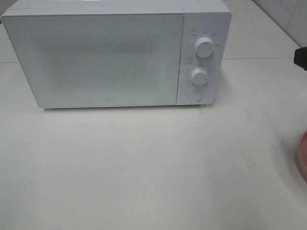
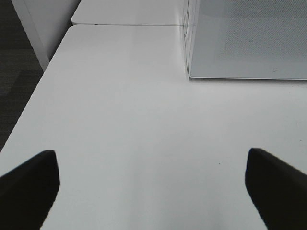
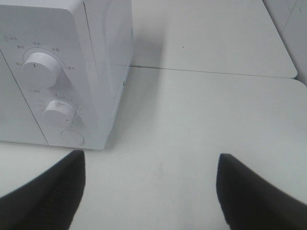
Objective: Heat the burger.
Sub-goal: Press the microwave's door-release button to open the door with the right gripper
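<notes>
table [image 1: 144, 167]: white, plain top; two slabs butt together, seam runs out from the mw's right side.
floor [image 2: 14, 72]: dark, seen past the table edge, well to the left of the mw.
microwave [image 1: 115, 52]: white box at the back of the table, front facing me, door side left, controls right.
mw door [image 1: 96, 60]: shut, pale dotted window, fills most of the mw front.
left claw [image 2: 151, 155]: mine, low over bare table in front of the mw's left corner; fingers [image 2: 29, 187] spread wide, nothing betw. them.
right claw [image 3: 149, 157]: mine too, in front of the mw's right corner, looking at the control panel; fingers [image 3: 249, 191] apart, gripping nothing.
pink plate [image 1: 303, 155]: only a rim sliver shows, well to the right of the mw and nearer me, cut by the frame edge.
upper knob [image 1: 204, 48]: white, top of the mw panel.
lower knob [image 1: 199, 76]: white, just under the upper one.
round button [image 1: 194, 95]: bottom of the mw panel, under the lower knob.
burger: can't tell where; no view shows it.
</notes>
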`<control>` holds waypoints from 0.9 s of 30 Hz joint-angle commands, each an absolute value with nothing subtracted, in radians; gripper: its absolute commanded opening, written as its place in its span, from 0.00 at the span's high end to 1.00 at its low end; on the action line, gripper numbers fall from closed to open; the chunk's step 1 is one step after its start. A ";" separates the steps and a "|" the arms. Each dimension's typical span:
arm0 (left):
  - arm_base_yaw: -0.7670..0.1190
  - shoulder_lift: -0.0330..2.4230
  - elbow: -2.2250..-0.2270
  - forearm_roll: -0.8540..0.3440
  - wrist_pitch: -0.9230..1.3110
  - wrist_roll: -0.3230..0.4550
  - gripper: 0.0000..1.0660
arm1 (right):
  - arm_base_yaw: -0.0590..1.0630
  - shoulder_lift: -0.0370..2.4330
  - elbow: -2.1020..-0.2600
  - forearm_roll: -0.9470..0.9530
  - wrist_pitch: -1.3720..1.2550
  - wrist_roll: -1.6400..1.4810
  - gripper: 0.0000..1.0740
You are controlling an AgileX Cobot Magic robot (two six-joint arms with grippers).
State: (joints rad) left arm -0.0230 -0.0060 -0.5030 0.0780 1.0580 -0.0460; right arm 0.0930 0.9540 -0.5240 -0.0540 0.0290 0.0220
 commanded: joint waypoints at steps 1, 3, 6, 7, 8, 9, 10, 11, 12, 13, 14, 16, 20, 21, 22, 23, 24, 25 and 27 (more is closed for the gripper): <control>-0.021 -0.029 -0.501 0.068 1.042 -0.050 0.08 | 0.087 0.983 -0.527 -0.055 -0.036 0.029 0.32; -0.021 -0.029 -0.501 0.068 1.042 -0.050 0.08 | 0.087 1.018 -0.527 -0.055 -0.088 0.044 0.32; -0.021 -0.029 -0.501 0.068 1.042 -0.050 0.08 | 0.087 1.044 -0.527 -0.055 -0.126 0.045 0.32; -0.021 -0.029 -0.501 0.068 1.042 -0.050 0.08 | 0.087 1.067 -0.527 -0.055 -0.159 0.044 0.32; -0.021 -0.029 -0.501 0.068 1.042 -0.050 0.08 | 0.087 1.075 -0.527 -0.055 -0.172 0.044 0.32; -0.021 -0.029 -0.501 0.068 1.042 -0.050 0.08 | 0.087 1.075 -0.527 -0.055 -0.172 0.044 0.32; -0.021 -0.029 -0.501 0.068 1.042 -0.050 0.08 | 0.087 1.093 -0.527 -0.055 -0.201 0.043 0.32; -0.021 -0.029 -0.501 0.068 1.042 -0.050 0.08 | 0.087 1.101 -0.527 -0.055 -0.216 0.044 0.32; -0.021 -0.029 -0.501 0.068 1.042 -0.050 0.08 | 0.087 1.101 -0.527 -0.055 -0.216 0.044 0.32; -0.021 -0.029 -0.501 0.068 1.042 -0.050 0.08 | 0.087 1.115 -0.526 -0.055 -0.241 0.042 0.32; -0.021 -0.029 -0.501 0.068 1.042 -0.050 0.08 | 0.087 1.132 -0.521 -0.055 -0.277 0.032 0.32; -0.021 -0.029 -0.501 0.068 1.042 -0.050 0.08 | 0.087 1.142 -0.515 -0.055 -0.309 0.022 0.32; -0.021 -0.029 -0.501 0.068 1.042 -0.050 0.08 | 0.111 1.170 -0.480 -0.046 -0.421 -0.028 0.32; -0.021 -0.029 -0.501 0.068 1.042 -0.050 0.08 | 0.147 1.187 -0.462 -0.009 -0.488 -0.066 0.32; -0.021 -0.029 -0.501 0.068 1.042 -0.050 0.08 | 0.170 1.197 -0.454 0.018 -0.518 -0.092 0.32; -0.021 -0.029 -0.501 0.068 1.042 -0.050 0.08 | 0.170 1.197 -0.454 0.018 -0.518 -0.092 0.32; -0.021 -0.029 -0.501 0.068 1.042 -0.050 0.08 | 0.211 1.217 -0.440 0.076 -0.575 -0.157 0.32; -0.021 -0.029 -0.501 0.068 1.042 -0.050 0.08 | 0.251 1.237 -0.428 0.146 -0.631 -0.219 0.32; -0.021 -0.029 -0.501 0.068 1.042 -0.050 0.08 | 0.273 1.249 -0.422 0.185 -0.658 -0.251 0.32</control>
State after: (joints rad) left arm -0.0230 -0.0060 -0.5030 0.0780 1.0580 -0.0460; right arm 0.2710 1.2480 -0.4250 0.1510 -0.6210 -0.2150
